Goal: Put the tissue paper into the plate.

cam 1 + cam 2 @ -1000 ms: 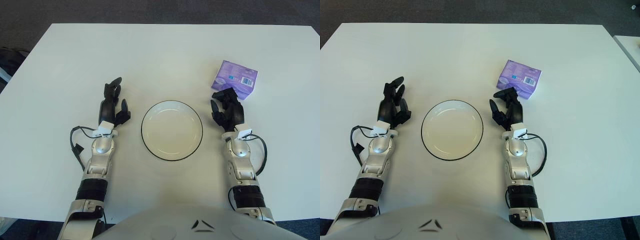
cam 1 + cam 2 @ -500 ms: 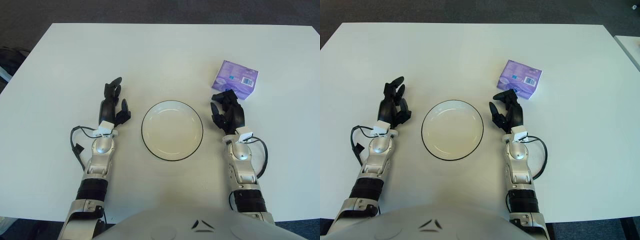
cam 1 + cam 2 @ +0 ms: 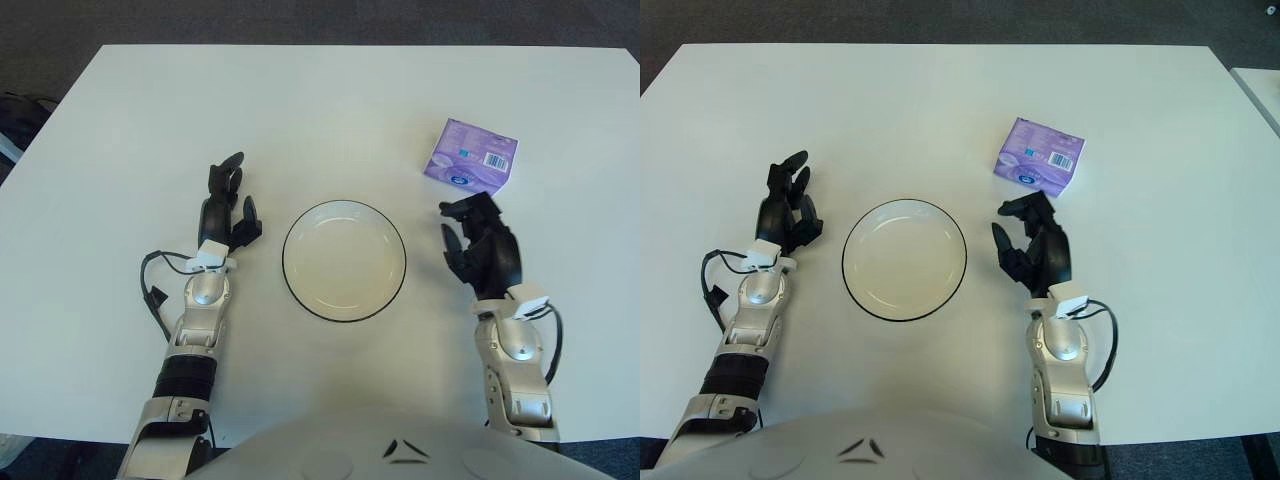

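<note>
Bare table [image 3: 330, 110] between right hand [image 3: 482, 250] fingertips and tissue pack [image 3: 470, 155] beyond them; plate [image 3: 344, 260] inward of the fingers, unobstructed. Left hand [image 3: 225, 212] left of the plate.

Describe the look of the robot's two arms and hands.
Both the left hand and the right hand have black fingers on silver metallic forearms. Each wrist carries a small white block, a black cable loops beside each forearm, and a black ribbed band rings each lower forearm.

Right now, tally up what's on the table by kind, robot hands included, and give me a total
Tissue packs: 1, the purple tissue pack, past the right hand's fingertips.
Plates: 1, the white plate with a dark rim, nothing in it.
Robot hands: 2, left hand left of the plate, right hand to its right, both holding nothing.
Total: 4
</note>
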Controlling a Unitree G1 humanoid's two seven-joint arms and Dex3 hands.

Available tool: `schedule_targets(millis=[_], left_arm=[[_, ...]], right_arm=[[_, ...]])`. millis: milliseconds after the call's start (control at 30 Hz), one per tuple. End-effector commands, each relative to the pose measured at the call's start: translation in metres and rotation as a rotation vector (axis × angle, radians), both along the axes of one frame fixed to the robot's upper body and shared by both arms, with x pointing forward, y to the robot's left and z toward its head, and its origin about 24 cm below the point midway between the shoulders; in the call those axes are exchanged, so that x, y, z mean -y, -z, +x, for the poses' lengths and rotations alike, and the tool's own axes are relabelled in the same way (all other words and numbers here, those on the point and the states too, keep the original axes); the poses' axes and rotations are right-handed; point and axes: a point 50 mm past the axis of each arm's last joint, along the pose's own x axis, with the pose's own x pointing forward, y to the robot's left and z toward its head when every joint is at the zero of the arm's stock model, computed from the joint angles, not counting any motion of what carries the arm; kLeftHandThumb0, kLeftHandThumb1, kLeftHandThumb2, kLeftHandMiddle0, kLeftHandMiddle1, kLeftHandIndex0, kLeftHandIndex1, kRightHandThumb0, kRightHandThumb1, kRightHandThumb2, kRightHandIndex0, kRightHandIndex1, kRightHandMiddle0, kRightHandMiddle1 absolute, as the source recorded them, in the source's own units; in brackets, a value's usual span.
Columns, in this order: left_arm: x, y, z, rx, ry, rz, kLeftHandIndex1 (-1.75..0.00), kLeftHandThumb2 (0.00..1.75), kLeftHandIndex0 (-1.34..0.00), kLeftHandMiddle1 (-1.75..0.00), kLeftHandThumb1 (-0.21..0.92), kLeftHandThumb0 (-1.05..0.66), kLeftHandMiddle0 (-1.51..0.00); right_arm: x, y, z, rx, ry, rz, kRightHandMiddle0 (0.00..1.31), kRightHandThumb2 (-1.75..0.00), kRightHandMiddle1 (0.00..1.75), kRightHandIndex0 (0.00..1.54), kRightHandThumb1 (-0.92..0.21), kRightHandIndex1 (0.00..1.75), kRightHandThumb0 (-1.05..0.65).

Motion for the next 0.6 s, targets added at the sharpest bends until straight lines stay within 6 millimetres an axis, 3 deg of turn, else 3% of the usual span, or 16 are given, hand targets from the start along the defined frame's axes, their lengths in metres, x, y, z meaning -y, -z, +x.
schedule_targets(millis=[0, 267, 567], left_arm=[[0.008, 0.038, -0.015, -0.172, -0.011, -0.041, -0.79, 0.88, 0.0, 0.0, 0.92, -0.67, -0.37], [0.009, 0.04, -0.013, -0.17, -0.003, -0.042, -0.78, 0.87, 0.0, 0.0, 0.92, -0.68, -0.37], [0.01, 0.04, -0.012, -0.168, -0.004, -0.041, -0.78, 0.87, 0.0, 0.0, 0.92, -0.67, -0.37]], right_arm=[[0.001, -0.019, -0.001, 0.085, 0.022, -0.057, 0.27, -0.44, 1.66, 0.37, -0.92, 1.01, -0.35], [0.018, -0.053, 0.023, 0.251, 0.194, -0.288, 0.29, -0.42, 1.64, 0.29, -0.92, 0.96, -0.35], [0.03, -0.076, 0.034, 0.347, 0.271, -0.348, 0.31, -0.4, 1.62, 0.24, -0.92, 0.98, -0.35]])
